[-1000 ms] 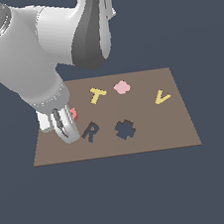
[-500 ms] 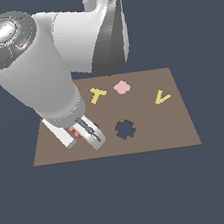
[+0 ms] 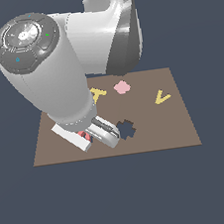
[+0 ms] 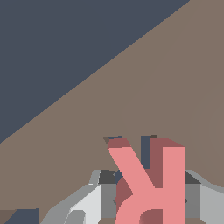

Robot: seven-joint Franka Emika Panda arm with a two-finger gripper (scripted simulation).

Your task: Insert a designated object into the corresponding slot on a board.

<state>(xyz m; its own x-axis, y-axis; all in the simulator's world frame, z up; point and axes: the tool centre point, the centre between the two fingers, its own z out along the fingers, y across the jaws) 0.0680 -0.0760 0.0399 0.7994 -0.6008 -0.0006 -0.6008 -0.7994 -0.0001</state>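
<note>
Wrist view: one red R (image 4: 151, 183).

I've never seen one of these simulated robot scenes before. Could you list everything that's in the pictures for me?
Board: one, brown, flat on the dark ground.
Red R block: one, salmon-red, held between the gripper's fingers low over the board.
Cross-shaped cutout: one, dark, in the board beside the gripper.
R-shaped slot: hidden by the arm in the exterior view.
Yellow T block: one, partly behind the arm.
Pink rounded block: one, pale pink, beside the T.
Yellow V block: one, toward the exterior view's right.
Gripper: one, grey-white, closed on the R.
Arm: one, white and grey.
</note>
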